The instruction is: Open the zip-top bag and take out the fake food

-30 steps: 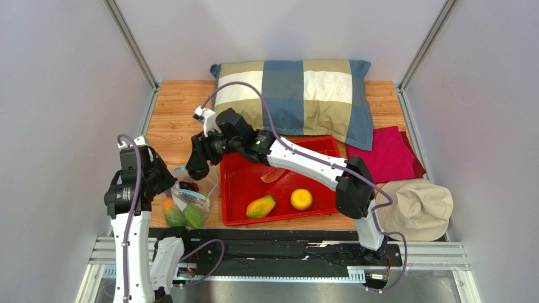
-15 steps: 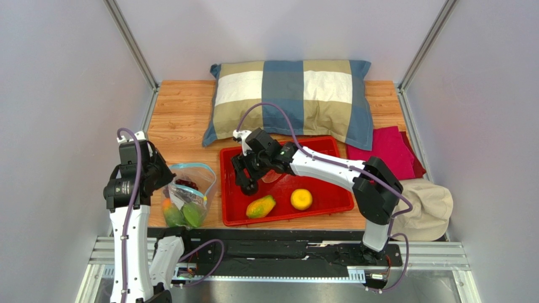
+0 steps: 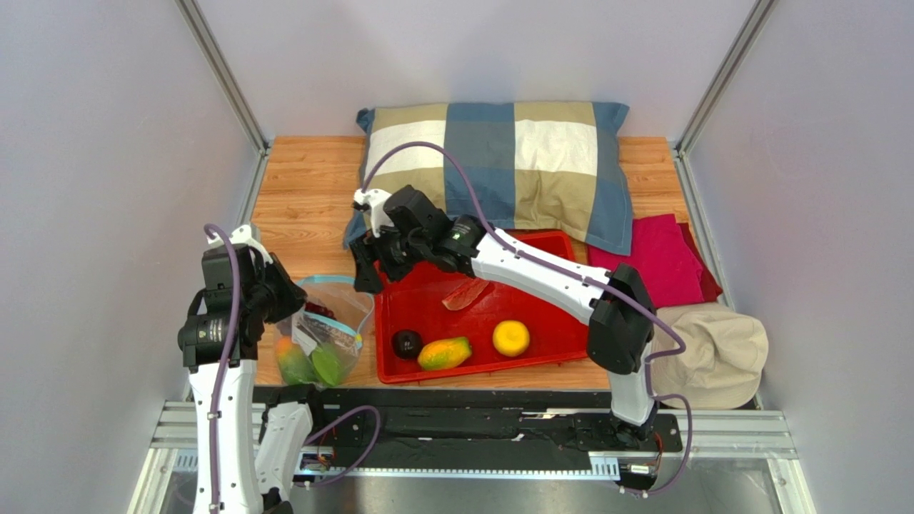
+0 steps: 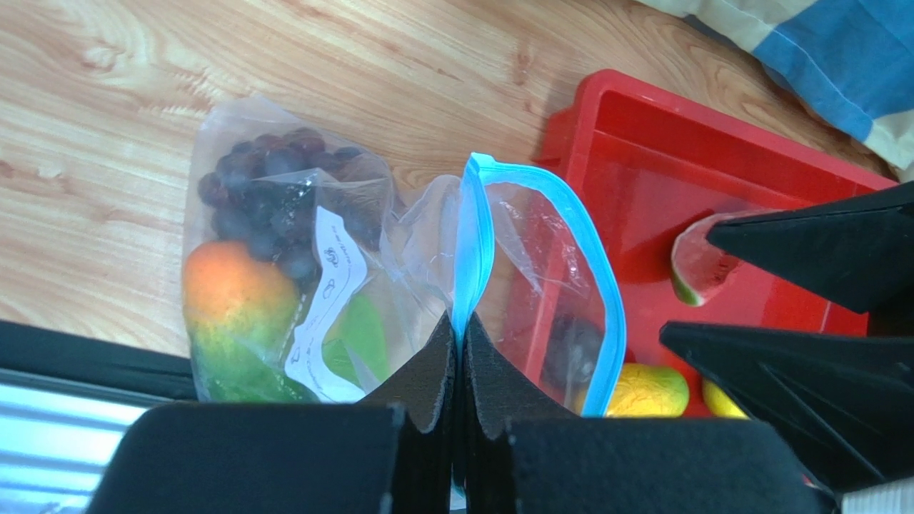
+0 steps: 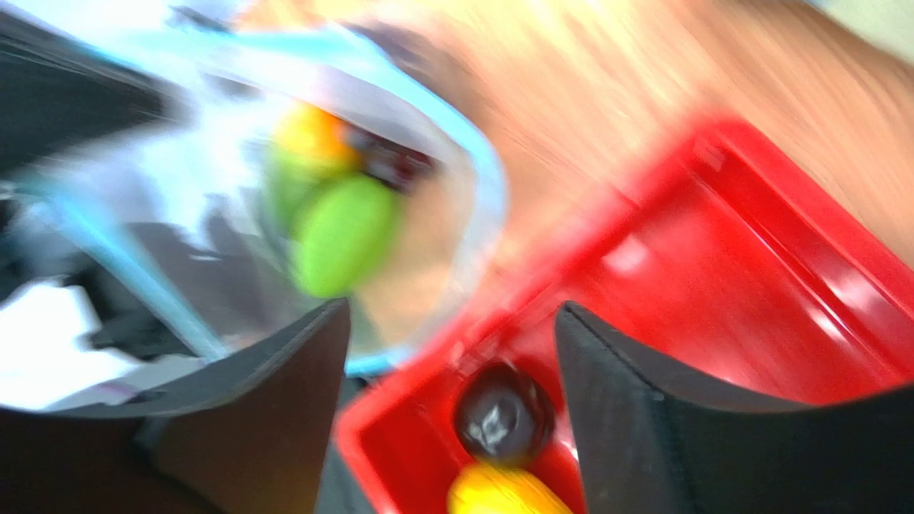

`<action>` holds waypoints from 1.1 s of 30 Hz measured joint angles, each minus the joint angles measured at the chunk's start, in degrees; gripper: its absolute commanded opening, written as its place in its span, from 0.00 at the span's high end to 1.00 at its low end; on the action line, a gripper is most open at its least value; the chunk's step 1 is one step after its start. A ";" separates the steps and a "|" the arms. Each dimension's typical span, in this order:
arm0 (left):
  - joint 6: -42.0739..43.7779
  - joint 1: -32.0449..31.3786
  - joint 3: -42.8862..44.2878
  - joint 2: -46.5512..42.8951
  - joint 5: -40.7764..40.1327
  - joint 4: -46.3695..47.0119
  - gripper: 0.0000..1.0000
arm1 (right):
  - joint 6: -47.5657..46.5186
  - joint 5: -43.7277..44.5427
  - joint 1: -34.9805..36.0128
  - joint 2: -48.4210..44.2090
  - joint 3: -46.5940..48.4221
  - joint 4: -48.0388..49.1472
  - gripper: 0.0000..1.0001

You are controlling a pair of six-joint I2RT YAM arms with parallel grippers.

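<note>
The zip-top bag point(image 3: 322, 334) lies open at the table's front left, and the left wrist view shows its blue zip strip point(image 4: 480, 230). My left gripper point(image 3: 288, 304) is shut on that strip point(image 4: 459, 334) and holds the mouth open. Inside are purple grapes point(image 4: 258, 193), a mango point(image 4: 227, 302) and a green star fruit point(image 4: 362, 337). My right gripper point(image 3: 366, 274) is open and empty over the red tray's far-left corner; its view is blurred point(image 5: 451, 321). The tray point(image 3: 536, 248) holds a dark round fruit point(image 3: 406, 344), a mango point(image 3: 444, 352), a citrus point(image 3: 511, 338) and a watermelon slice point(image 3: 469, 295).
A checked pillow point(image 3: 499, 161) lies behind the tray. A red cloth point(image 3: 657, 262) and a beige cap point(image 3: 708, 353) are at the right. Grey walls close in both sides, and the bag lies near the table's front edge.
My right gripper carried the dark round fruit from the bag to over the tray, let it go, and moved back up and left. The fruit now lies in the tray. My left gripper kept hold.
</note>
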 measured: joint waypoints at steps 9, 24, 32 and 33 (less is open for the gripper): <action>0.48 -0.02 -2.01 -1.27 2.60 2.84 1.00 | 5.77 -11.39 4.79 9.60 7.54 2.71 0.47; -3.30 0.00 -4.63 0.33 9.51 7.80 1.00 | 10.64 -19.61 5.84 21.77 10.01 4.15 0.48; -12.07 0.02 -7.06 -0.24 12.70 11.52 1.00 | 12.15 -16.52 5.35 23.61 11.58 7.72 0.30; -13.03 0.04 -7.06 -0.42 12.46 11.45 1.00 | 12.15 -15.85 5.33 23.63 11.58 8.48 0.27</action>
